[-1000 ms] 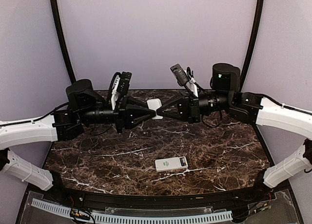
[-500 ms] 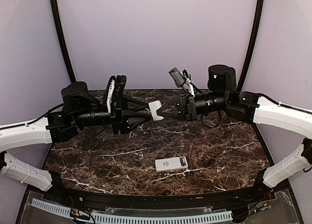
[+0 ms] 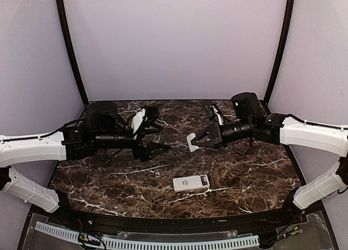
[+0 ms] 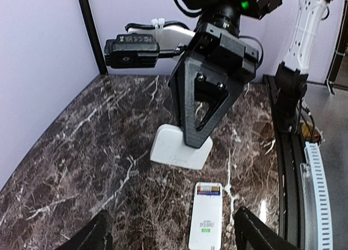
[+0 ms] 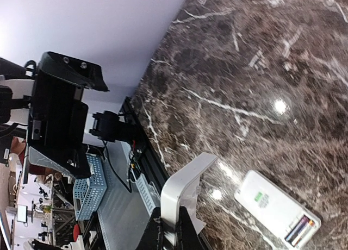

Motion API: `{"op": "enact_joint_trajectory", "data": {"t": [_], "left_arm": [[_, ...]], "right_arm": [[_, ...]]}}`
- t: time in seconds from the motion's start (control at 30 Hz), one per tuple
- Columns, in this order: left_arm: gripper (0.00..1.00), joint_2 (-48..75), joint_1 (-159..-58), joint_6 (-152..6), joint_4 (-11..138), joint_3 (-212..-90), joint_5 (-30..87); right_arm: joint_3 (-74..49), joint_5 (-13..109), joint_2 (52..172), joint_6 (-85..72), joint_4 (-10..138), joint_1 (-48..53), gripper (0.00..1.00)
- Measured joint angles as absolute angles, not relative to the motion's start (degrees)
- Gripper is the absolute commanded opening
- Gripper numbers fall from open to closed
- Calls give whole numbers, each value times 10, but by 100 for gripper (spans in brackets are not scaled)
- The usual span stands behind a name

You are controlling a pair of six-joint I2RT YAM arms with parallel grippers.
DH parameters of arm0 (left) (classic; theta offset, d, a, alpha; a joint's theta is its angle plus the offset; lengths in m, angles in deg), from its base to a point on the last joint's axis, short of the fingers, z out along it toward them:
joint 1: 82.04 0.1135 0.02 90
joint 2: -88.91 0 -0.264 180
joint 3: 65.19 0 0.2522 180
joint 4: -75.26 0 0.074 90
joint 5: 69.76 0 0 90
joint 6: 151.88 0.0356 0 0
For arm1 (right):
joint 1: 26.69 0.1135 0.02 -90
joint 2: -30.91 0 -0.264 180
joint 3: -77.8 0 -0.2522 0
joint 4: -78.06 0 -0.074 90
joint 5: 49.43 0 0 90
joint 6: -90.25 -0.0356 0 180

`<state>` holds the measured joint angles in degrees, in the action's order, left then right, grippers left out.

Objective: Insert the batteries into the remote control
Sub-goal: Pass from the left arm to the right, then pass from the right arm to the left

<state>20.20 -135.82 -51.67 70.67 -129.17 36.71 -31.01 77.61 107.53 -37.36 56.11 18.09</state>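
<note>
The remote control [image 3: 191, 183] lies on the marble table with its back up, and the batteries [image 3: 204, 180] show in the open compartment at its right end. My right gripper [image 3: 198, 141] is shut on a plain white cover piece [image 3: 190, 143] and holds it above the table, behind the remote. In the right wrist view the cover [image 5: 185, 186] stands up from the shut gripper [image 5: 175, 235], with the remote [image 5: 272, 204] beyond it. My left gripper [image 3: 161, 140] is open and holds nothing, left of the cover. Its wrist view shows the cover [image 4: 174, 149], the remote [image 4: 205, 216] and the batteries [image 4: 209, 189].
The dark marble table [image 3: 109, 179] is walled by lilac panels at the back and sides. A perforated white cable strip [image 3: 163, 242] runs along the near edge. Both arms hang over the table's back half.
My left gripper has let go of the white cover, opened and moved down. The right gripper has carried the cover down and to the right. The remote has not moved.
</note>
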Motion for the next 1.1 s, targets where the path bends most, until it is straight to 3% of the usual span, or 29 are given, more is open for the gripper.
{"op": "enact_joint_trajectory", "data": {"t": [0.47, 0.83, 1.1], "left_arm": [[78, 101, -1358, -480, 658, -1261, 356], [78, 96, -1358, -475, 656, -1261, 355], [79, 96, -1358, -469, 656, -1261, 349]], "right_arm": [[-542, 822, 1101, -457, 624, 42, 0], [-566, 876, 1205, -457, 713, -13, 0], [-574, 867, 1211, -457, 722, -38, 21]]}}
